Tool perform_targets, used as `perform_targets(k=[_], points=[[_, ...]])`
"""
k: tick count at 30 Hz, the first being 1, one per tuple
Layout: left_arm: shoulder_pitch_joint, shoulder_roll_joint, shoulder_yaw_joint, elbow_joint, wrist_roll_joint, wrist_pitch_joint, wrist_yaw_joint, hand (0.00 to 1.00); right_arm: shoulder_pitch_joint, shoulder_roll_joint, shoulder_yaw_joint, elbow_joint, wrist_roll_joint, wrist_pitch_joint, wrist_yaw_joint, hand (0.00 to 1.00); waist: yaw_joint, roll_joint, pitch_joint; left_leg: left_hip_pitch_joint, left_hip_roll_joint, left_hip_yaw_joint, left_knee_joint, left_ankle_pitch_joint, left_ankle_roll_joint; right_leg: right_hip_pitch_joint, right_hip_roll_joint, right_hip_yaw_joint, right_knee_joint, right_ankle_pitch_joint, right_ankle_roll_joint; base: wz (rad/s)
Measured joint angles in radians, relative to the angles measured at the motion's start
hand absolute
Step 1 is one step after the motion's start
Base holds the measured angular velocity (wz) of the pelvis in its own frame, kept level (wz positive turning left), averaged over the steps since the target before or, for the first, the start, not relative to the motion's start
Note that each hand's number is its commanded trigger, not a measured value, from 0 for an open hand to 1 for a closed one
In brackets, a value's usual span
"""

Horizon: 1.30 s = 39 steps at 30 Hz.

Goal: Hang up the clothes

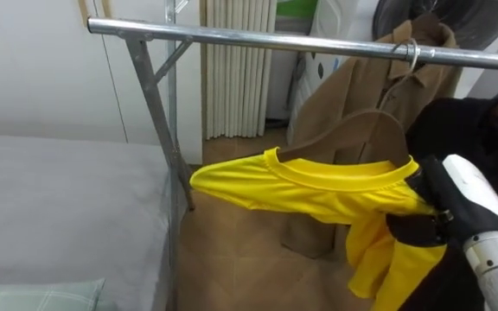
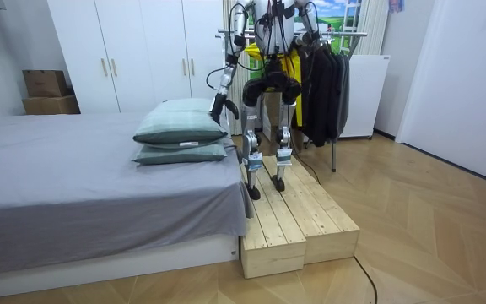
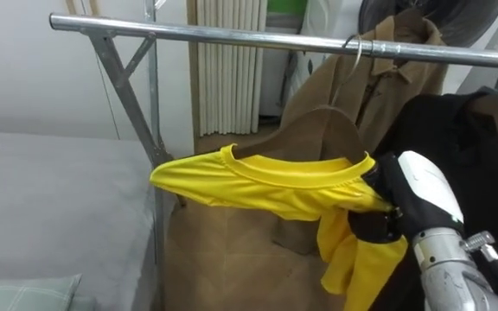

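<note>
One garment is in play, and I judge it most of the way to being hung. I stand on the wooden platform [image 2: 302, 224] at the foot of the bed [image 2: 74, 186], facing the rack. My left hand [image 2: 218, 107] hangs low at my side, near the pillows, idle; I cannot tell its state from the room view.

Closest to my cameras, my right hand [image 1: 456, 203] is clenched on the yellow shirt [image 1: 301, 186], gripping a bunch of cloth at the shoulder nearest me. The rest of the shirt stretches away to my left, and a loose fold droops below my grip. The shirt's neckline sits on a dark wooden hanger [image 1: 379, 121], whose arms rise out of the collar.

Farther up, the hanger's metal hook [image 1: 413, 53] is in front of the rail [image 1: 258, 36], on my side, not yet looped over it. Behind it a brown coat [image 1: 353, 86] hangs on the same rail, and dark clothes [image 1: 474, 130] hang just to my right.

As I read it, the shirt is on its hanger and the hook is at the rail. What is left is to bring the hook over the rail and seat it, let go of the cloth and let the shirt drop straight.
</note>
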Motion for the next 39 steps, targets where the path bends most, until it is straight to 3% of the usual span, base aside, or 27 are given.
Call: perform_targets(k=[12, 16, 25, 33, 39], points=[[-0.005, 0.003, 0.031, -0.005, 0.0, -0.003, 0.0, 0.0, -0.064, -0.001, 0.0, 0.0, 0.03, -0.002, 0.051, 1.0, 0.011, -0.004, -0.0023, 0.0, -0.03, -0.12, -0.029, 0.011, 0.002, 0.001, -0.003, -0.006, -0.009, 0.0, 0.0, 0.03], [-0.011, 0.013, 0.043, -0.02, 0.0, -0.01, 0.0, 0.0, -0.079, -0.004, 0.0, 0.002, 0.097, -0.002, 0.074, 1.0, 0.048, -0.015, -0.0035, 0.002, -0.028, -0.121, -0.028, 0.011, 0.002, 0.005, -0.002, -0.009, -0.01, 0.001, -0.001, 0.01], [-0.013, 0.013, 0.044, -0.068, -0.003, -0.022, 0.002, 0.0, -0.117, -0.005, 0.044, 0.064, 0.193, -0.003, 0.119, 1.0, 0.109, -0.012, -0.0005, 0.009, -0.031, -0.157, -0.029, 0.012, 0.001, 0.032, -0.007, -0.042, -0.028, 0.001, 0.0, 0.1], [-0.013, 0.009, 0.013, -0.068, -0.004, -0.031, 0.018, 0.0, -0.224, -0.005, 0.086, 0.174, 0.313, -0.003, 0.137, 1.0, 0.127, -0.013, -0.001, 0.008, -0.045, -0.203, -0.031, 0.013, 0.003, 0.041, -0.017, -0.058, -0.026, -0.001, 0.002, 0.05], [-0.014, 0.01, 0.009, -0.068, -0.004, -0.059, 0.021, 0.0, -0.266, -0.005, 0.088, 0.255, 0.406, -0.005, 0.139, 1.0, 0.144, -0.014, -0.0008, 0.016, -0.053, -0.235, -0.031, 0.014, 0.004, 0.064, -0.029, -0.097, -0.034, -0.008, 0.009, 0.19]])
